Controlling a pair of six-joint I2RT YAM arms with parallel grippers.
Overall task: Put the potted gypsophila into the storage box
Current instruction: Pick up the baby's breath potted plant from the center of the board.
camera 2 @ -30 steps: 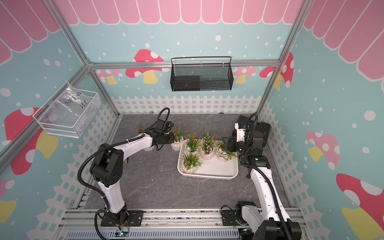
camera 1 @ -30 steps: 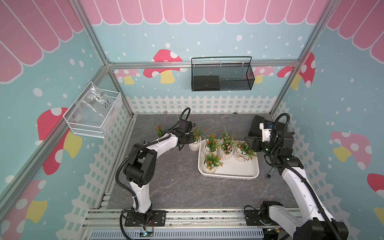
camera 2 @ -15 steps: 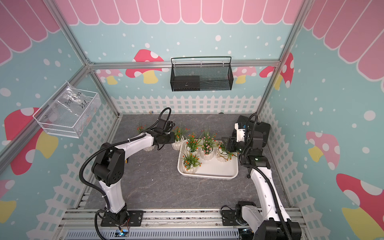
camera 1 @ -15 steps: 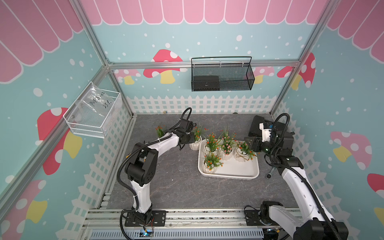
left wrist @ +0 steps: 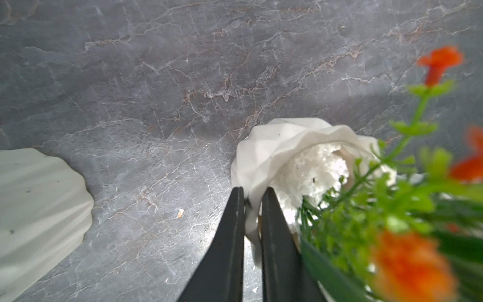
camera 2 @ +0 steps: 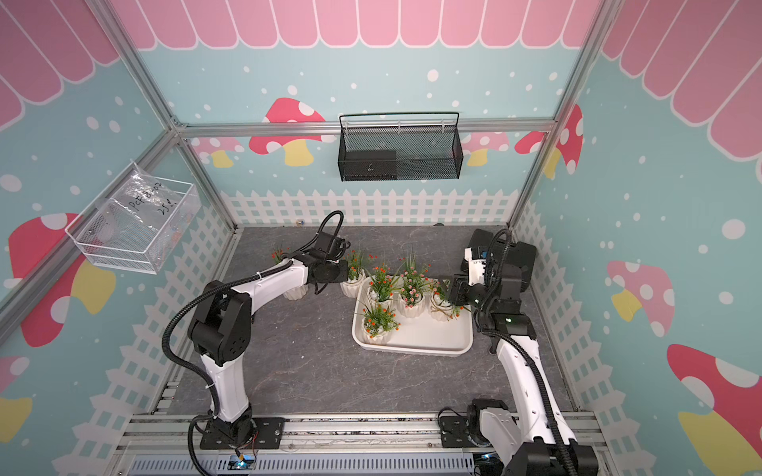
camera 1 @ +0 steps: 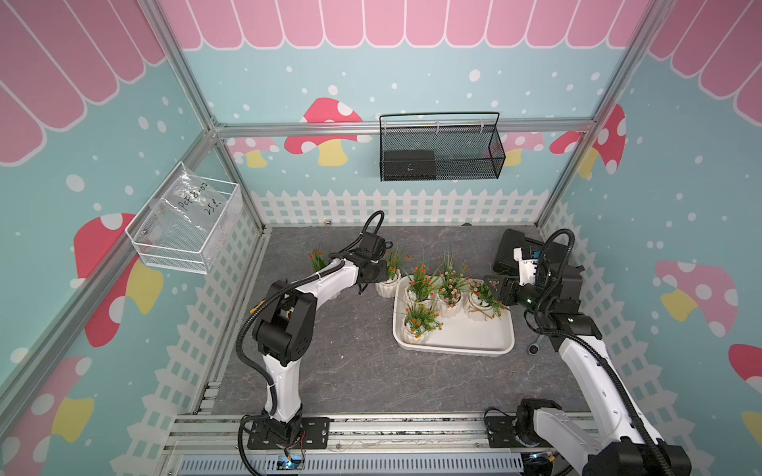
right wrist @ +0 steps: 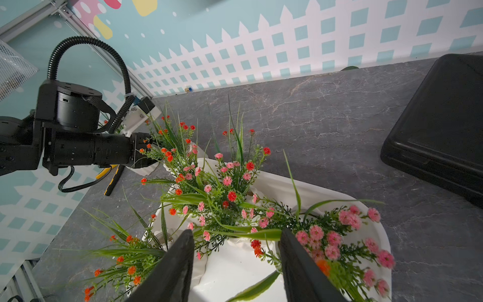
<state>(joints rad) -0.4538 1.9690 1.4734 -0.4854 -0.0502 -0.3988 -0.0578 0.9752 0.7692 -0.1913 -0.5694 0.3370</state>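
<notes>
The storage box [camera 1: 453, 351] [camera 2: 412, 351] lies right of centre in both top views, with several potted gypsophila in it, such as one with orange flowers [camera 1: 418, 323]. One potted gypsophila [camera 1: 387, 284] [camera 2: 352, 286] stands on the table just left of the box. My left gripper [left wrist: 253, 193] [camera 1: 381, 272] is shut on that pot's white rim [left wrist: 274, 146], one finger inside and one outside. Another pot [camera 2: 297, 292] [left wrist: 39, 209] stands further left, partly hidden by the left arm. My right gripper [right wrist: 236, 234] [camera 1: 492, 288] hangs open over the pink-flowered foliage [right wrist: 326, 243] at the box's right end.
A black case [camera 1: 519, 251] [right wrist: 439, 130] lies at the back right, behind the right arm. A black mesh basket [camera 1: 441, 152] hangs on the back wall and a white wire basket [camera 1: 185, 222] on the left wall. Yellow-handled pliers [right wrist: 112, 180] lie under the left arm.
My left gripper has closed onto the rim of the pot left of the box. Both arms have stayed almost where they were.
</notes>
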